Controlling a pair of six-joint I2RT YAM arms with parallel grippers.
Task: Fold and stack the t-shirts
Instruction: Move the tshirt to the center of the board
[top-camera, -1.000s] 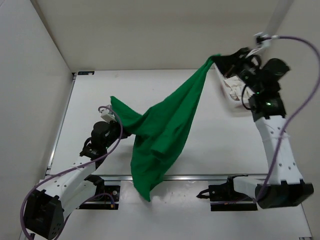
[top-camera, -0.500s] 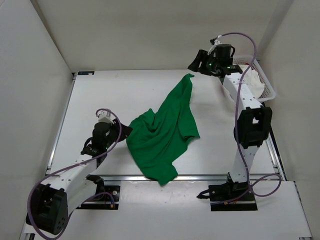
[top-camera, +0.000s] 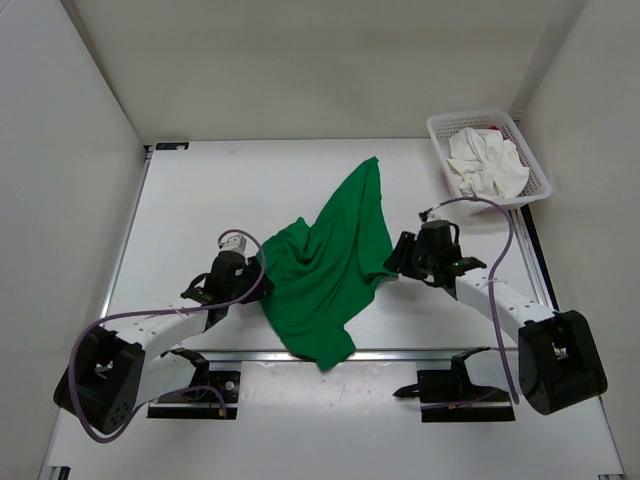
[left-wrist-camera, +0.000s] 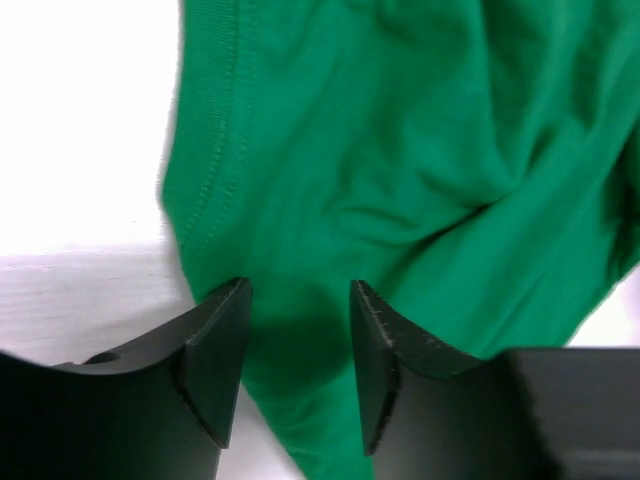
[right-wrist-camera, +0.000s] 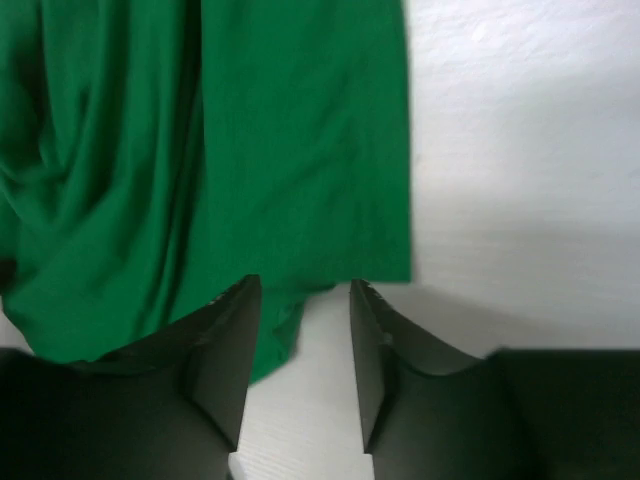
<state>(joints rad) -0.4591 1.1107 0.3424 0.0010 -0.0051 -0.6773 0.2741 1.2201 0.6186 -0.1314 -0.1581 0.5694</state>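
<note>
A bright green t-shirt (top-camera: 330, 265) lies crumpled on the white table, running from the far middle down to the near edge. My left gripper (top-camera: 257, 271) sits at its left edge; in the left wrist view the gripper (left-wrist-camera: 298, 290) is open, with green cloth (left-wrist-camera: 400, 150) lying under the gap. My right gripper (top-camera: 397, 263) is at the shirt's right edge; in the right wrist view the gripper (right-wrist-camera: 303, 285) is open over bare table, and the shirt's hem (right-wrist-camera: 300, 200) lies just ahead of its tips. A white t-shirt (top-camera: 487, 163) is bunched in the basket.
The white mesh basket (top-camera: 438, 125) stands at the far right corner of the table. White walls close in the left, back and right sides. A metal rail (top-camera: 420, 352) runs along the near edge, with both arm bases on its near side.
The right gripper let go of the shirt corner it held high by the basket. The shirt dropped flat, and the right arm swung down to its right edge. The left gripper opened wider.
</note>
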